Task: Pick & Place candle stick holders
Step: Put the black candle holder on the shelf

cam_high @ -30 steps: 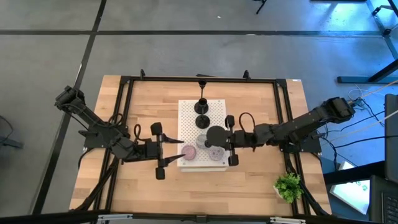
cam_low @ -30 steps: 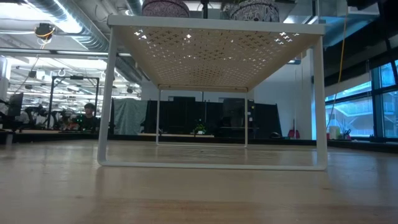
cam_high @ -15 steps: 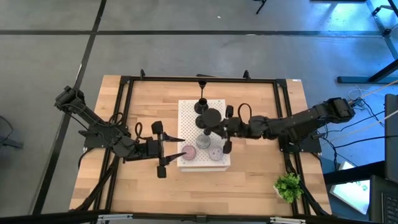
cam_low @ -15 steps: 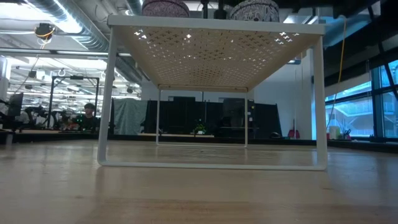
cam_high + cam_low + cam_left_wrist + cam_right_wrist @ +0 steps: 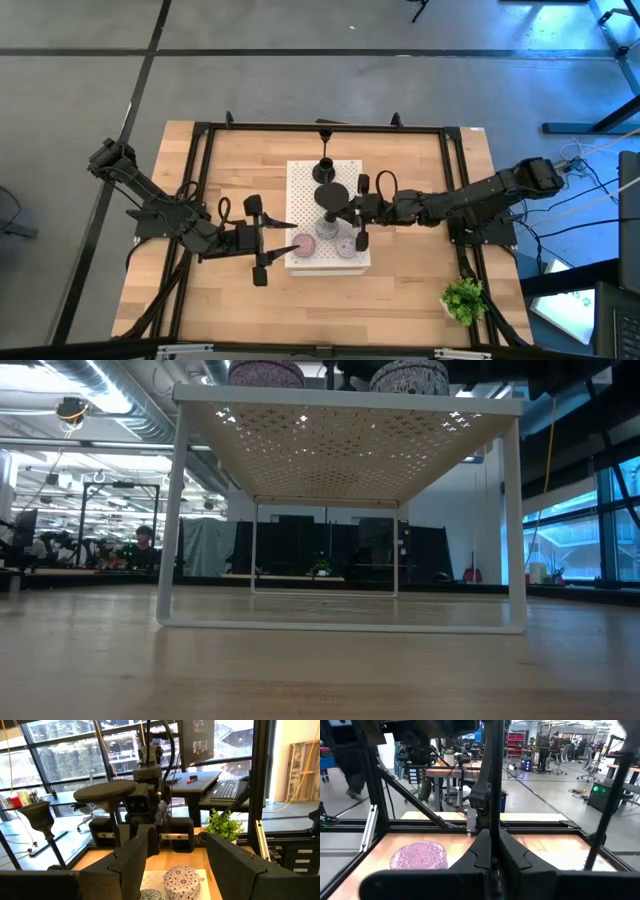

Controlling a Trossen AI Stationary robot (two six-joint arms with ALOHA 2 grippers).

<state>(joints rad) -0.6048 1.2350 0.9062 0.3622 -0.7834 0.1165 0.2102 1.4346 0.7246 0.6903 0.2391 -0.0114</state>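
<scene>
A white perforated board (image 5: 300, 190) stands on legs mid-table. On it are a pink puck (image 5: 305, 243), a grey puck (image 5: 326, 228) and a lavender puck (image 5: 347, 243). A black holder (image 5: 325, 168) stands at its far end. My right gripper (image 5: 342, 210) is shut on a second black holder (image 5: 332, 194), which has a wide round disc on top, over the board's middle. My left gripper (image 5: 285, 240) is open and empty at the board's left edge, beside the pink puck. My right gripper pinches the holder's thin stem (image 5: 494, 815) between its two fingers, below the wide disc (image 5: 105, 791). The fingers reach in level from the table's right and lie across the stem. The holder stands upright. In the left wrist view my left gripper's finger hides the holder's lower end.
A small green plant (image 5: 463, 298) sits at the near right corner. A black frame (image 5: 200, 135) runs around the table's edges. In the low view two pucks (image 5: 266, 372) show on top of the board, with open space under it. People sit in the room beyond.
My right gripper has carried the black holder from over the board's near part, by the pucks, toward the table's far edge and a little left, to the board's middle. The holder has stayed upright. My left gripper has kept still.
</scene>
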